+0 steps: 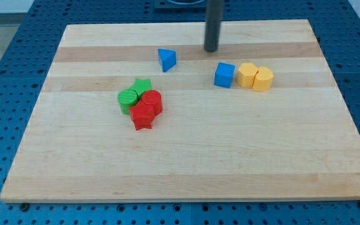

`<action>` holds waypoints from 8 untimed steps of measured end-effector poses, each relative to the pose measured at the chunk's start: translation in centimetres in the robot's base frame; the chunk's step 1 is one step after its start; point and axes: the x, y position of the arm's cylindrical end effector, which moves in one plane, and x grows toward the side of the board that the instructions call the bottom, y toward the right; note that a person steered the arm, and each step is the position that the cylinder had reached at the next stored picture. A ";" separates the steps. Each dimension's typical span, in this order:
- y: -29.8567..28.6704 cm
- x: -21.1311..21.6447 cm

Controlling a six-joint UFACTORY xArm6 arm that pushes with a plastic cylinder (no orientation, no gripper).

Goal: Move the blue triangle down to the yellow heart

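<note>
Pale wooden worktop (186,156) lies on a blue perforated base (17,37). On it, the blue triangle (167,60), a small wedge, sits near the view's top, left of my tip (212,50) and apart from it. No jaws exist on this rod. Right of a blue cube (224,75), two yellow blocks (255,77) touch; which one is the heart I cannot tell.

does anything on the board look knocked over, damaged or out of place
Nothing stands out. The blue triangle, blue cube and two yellow blocks sit flat near the view's top; the green and red blocks huddle touching at centre-left. My tip is moving, to the triangle's right, apart from it.
</note>
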 end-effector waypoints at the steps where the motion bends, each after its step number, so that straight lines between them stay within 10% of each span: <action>1: -5.7 -1.0; 4: -13.3 2.5; 8: -3.2 4.4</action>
